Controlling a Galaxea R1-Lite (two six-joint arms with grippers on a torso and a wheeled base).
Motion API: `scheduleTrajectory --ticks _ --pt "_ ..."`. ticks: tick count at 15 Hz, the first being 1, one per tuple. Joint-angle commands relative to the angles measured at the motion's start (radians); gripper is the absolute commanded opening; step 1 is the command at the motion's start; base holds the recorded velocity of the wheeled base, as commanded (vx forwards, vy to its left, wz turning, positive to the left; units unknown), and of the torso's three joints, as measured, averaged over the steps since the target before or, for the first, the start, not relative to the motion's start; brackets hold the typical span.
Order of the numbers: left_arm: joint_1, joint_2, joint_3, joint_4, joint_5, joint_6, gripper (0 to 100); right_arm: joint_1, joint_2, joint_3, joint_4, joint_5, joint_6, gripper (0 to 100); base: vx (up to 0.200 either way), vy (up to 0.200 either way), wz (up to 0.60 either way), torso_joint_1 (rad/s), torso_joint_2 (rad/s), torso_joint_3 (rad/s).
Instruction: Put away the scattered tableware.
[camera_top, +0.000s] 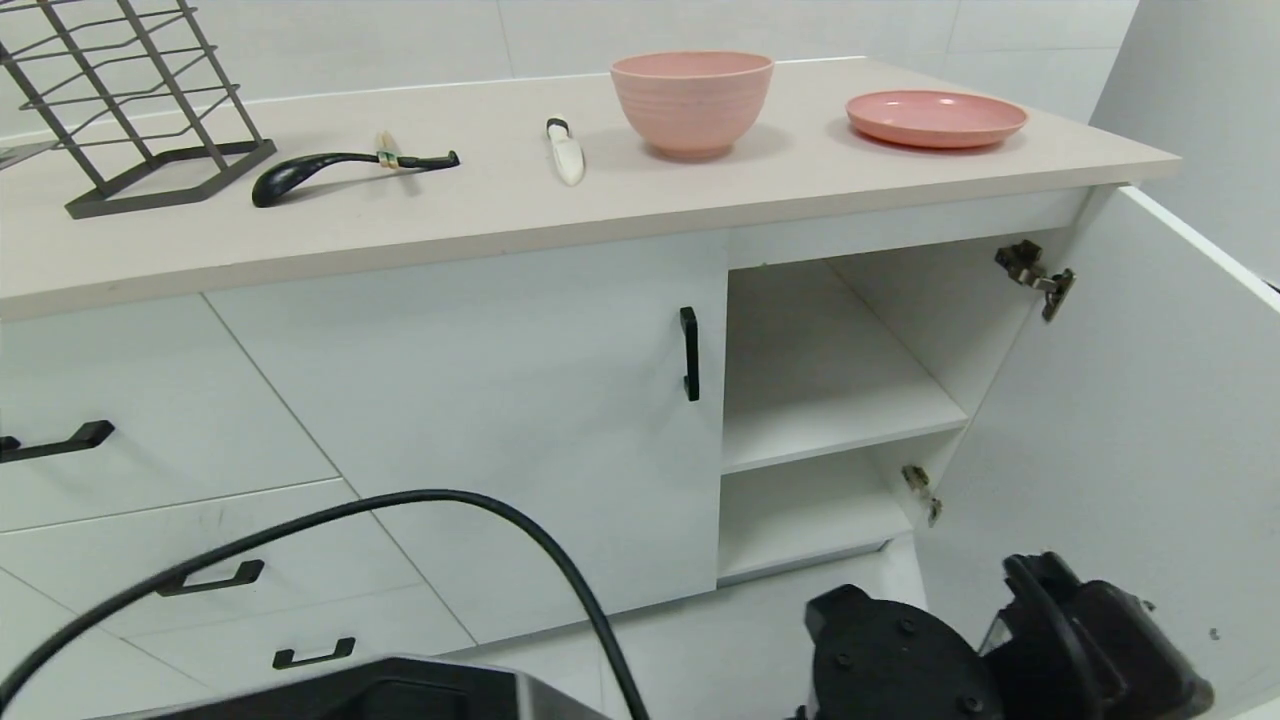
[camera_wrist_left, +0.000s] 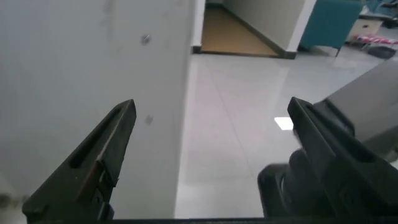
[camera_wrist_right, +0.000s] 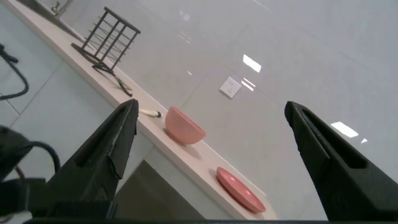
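the cupboard door (camera_top: 1130, 420) stands open at the right end, and no tableware is lifted yet, so by my reading the step in hand is the first pick. on the countertop (camera_top: 500, 225) the pink plate (camera_top: 936, 117) lies near the right edge. the pink bowl (camera_top: 692, 100) sits beside it toward the middle. a white spoon (camera_top: 566, 152) and a black ladle (camera_top: 340, 170) lie further left, and the wire rack (camera_top: 130, 100) stands at the far left corner.

the right gripper (camera_wrist_right: 211, 107) is released, jaws wide apart, at about counter height and tilted upward. the left gripper (camera_wrist_left: 211, 109) is also released, hanging near the floor beside a white panel.

the next move likely calls for moving the right arm to the plate, pinching its rim, then lowering it onto the upper shelf (camera_top: 830, 410) without clipping the door.
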Motion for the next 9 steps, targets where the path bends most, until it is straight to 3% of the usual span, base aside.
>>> scheduleTrajectory --ticks 1,3,6,9 --pt "0.108 -0.261 0.25 -0.001 0.006 -0.001 100 0.006 -0.013 0.023 -0.001 0.002 -0.001 100 0.0 0.0 0.0 0.0 0.0 0.0" --pt "0.228 -0.445 0.406 -0.001 0.004 -0.001 100 0.009 -0.024 0.043 -0.001 0.002 -0.003 100 0.0 0.0 0.0 0.0 0.0 0.0" --pt "0.458 -0.718 0.6 0.005 -0.023 0.004 100 0.009 -0.022 0.069 0.001 0.014 -0.005 100 0.0 0.0 0.0 0.0 0.0 0.0" --pt "0.588 -0.967 0.75 0.025 -0.059 0.006 100 0.01 -0.022 0.148 0.001 0.028 -0.02 100 0.0 0.0 0.0 0.0 0.0 0.0"
